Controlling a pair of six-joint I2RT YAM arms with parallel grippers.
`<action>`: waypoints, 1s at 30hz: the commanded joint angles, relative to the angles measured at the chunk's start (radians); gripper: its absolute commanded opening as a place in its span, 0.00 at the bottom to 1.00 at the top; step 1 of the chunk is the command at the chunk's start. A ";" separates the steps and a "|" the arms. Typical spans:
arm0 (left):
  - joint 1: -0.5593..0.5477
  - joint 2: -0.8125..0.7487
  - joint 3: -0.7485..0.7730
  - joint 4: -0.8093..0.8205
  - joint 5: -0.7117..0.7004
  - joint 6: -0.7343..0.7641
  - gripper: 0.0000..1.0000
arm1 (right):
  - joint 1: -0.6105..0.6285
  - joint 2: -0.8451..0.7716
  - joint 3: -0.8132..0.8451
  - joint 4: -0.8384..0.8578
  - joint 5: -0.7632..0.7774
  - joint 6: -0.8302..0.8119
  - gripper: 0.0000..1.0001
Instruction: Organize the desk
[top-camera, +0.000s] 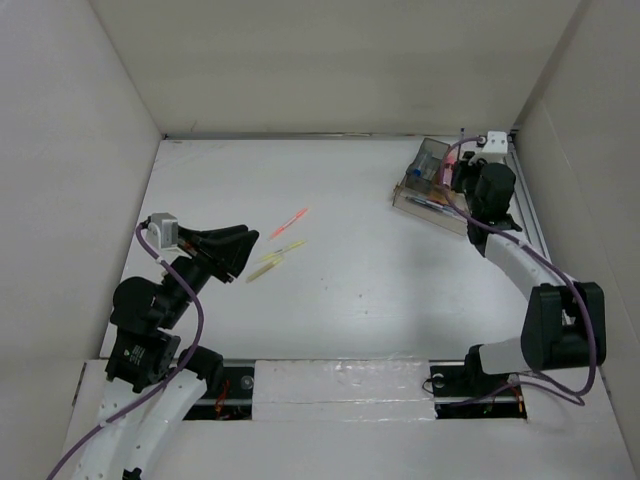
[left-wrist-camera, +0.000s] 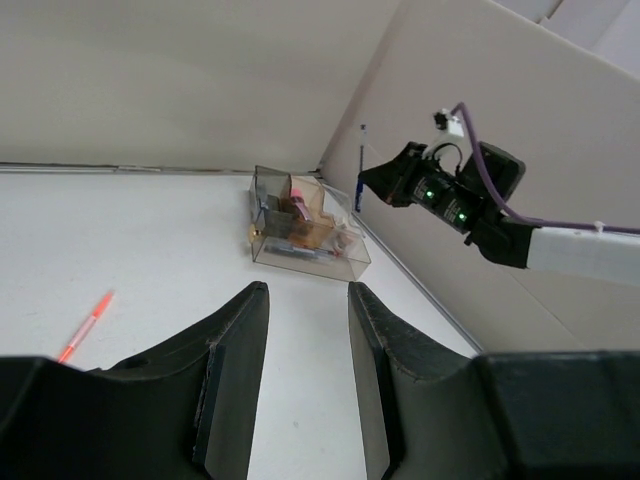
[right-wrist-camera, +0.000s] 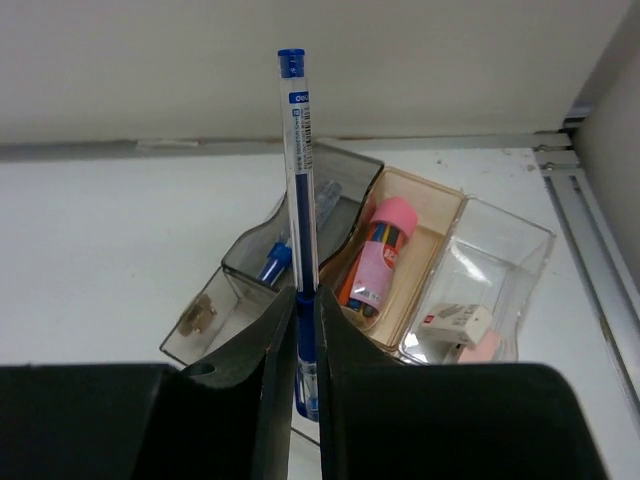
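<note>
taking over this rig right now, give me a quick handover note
right claw: shut on the blue pen, held upright over the organizer.
left claw: open, empty, above the desk.
done: a pink tube and an eraser already sit in the organizer.
left: drop the blue pen in; a red pen and two yellow pens lie loose on the desk.

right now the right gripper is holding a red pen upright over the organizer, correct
Not quite: the pen is blue, not red. The right wrist view shows its blue cap and blue lower barrel pinched in the right gripper. The rest holds: it stands upright over the organizer.
</note>
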 joint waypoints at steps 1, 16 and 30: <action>0.002 -0.011 0.004 0.047 -0.003 0.008 0.33 | -0.005 0.051 0.076 -0.036 -0.172 -0.109 0.06; 0.002 0.009 0.002 0.053 0.005 0.006 0.33 | 0.006 0.200 0.199 -0.326 0.140 -0.183 0.01; 0.002 -0.002 0.004 0.046 -0.004 0.012 0.33 | 0.024 0.260 0.162 -0.286 0.404 -0.118 0.03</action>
